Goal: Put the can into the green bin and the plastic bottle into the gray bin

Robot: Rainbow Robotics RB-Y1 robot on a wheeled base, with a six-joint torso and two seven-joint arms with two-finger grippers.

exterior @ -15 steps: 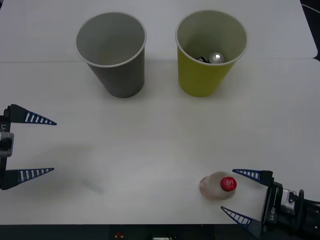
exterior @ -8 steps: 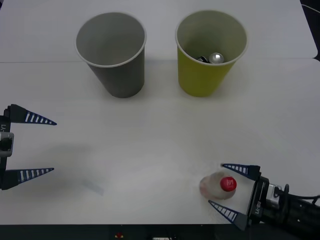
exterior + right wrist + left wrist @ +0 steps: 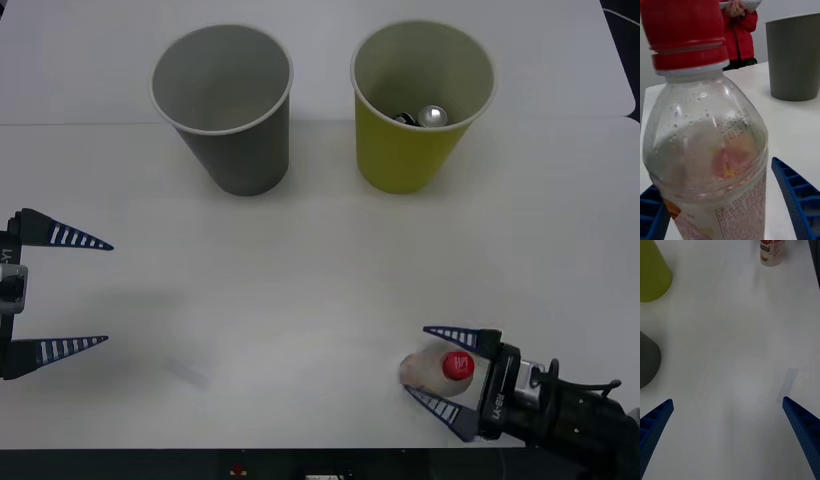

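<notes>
The plastic bottle (image 3: 438, 370), clear with a red cap, stands upright near the table's front edge on the right. My right gripper (image 3: 416, 361) is open, one blue finger on each side of the bottle. The right wrist view has the bottle (image 3: 711, 150) close up between those fingers (image 3: 797, 195), with a small gap showing beside it. The can (image 3: 433, 116) lies inside the green bin (image 3: 410, 160) at the back right. Left of it stands the gray bin (image 3: 245, 160). My left gripper (image 3: 107, 293) hangs open at the left edge, holding nothing.
The left wrist view takes in the green bin (image 3: 651, 273), the gray bin (image 3: 647, 360) and the bottle (image 3: 772, 253) across bare white table (image 3: 733, 352). A person in red (image 3: 739, 33) stands beyond the table's left side.
My right gripper has slid left along the front edge until its open fingers straddle the bottle. The bottle, both bins and the left arm have stayed put.
</notes>
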